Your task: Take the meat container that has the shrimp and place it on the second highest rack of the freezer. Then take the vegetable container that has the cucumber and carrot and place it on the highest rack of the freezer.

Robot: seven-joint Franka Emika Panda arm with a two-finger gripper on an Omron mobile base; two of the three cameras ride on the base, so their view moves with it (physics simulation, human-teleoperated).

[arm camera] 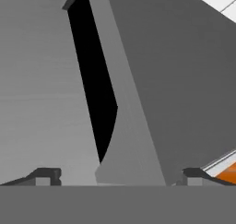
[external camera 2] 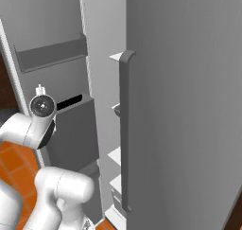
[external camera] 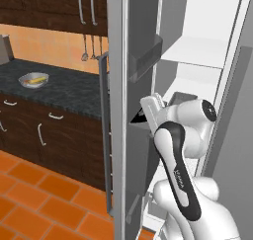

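Note:
The vegetable container, a grey bowl holding an orange and a yellowish stick, rests on the dark counter at the left. The freezer stands with its door swung open, white shelves showing inside. A dark grey container edge lies on the shelf below the top one, partly hidden by my arm; I cannot tell whether it is the meat container, and the shrimp is hidden. My gripper is open with nothing between its fingertips, close against a grey door bin. My hand sits at the door's inner side.
Grey bins line the inside of the open door. The freezer's other door is shut, with a long vertical handle. The dark counter tops brown cabinets. Orange tiles cover the floor.

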